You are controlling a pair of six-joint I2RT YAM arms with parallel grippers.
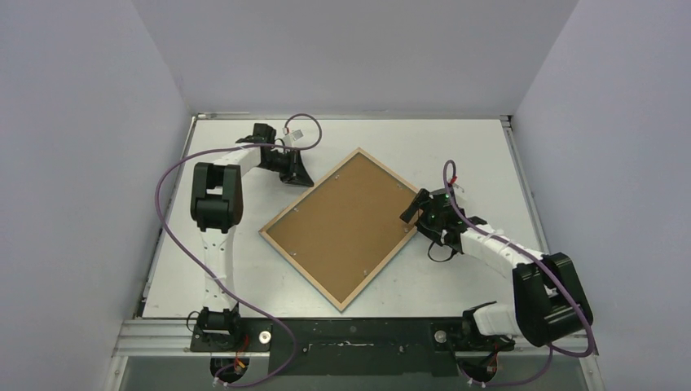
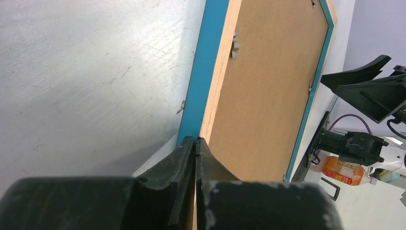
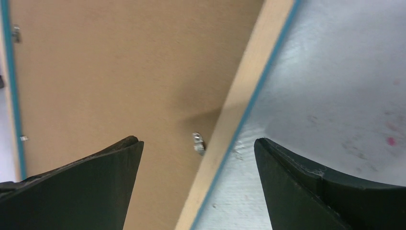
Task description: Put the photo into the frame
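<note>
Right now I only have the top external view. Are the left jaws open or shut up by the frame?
Observer: Shut. The left wrist view shows the left gripper with its jaws pressed together, in line with the blue edge of the frame. I can't tell whether it touches the edge.
Operator: And the right jaws?
Observer: Wide open. In the right wrist view the right gripper straddles the frame's wooden rim, with one side over the backing board and the other over the table.
Operator: Anything between them?
Observer: A small metal tab on the board, right beside the rim.
</note>
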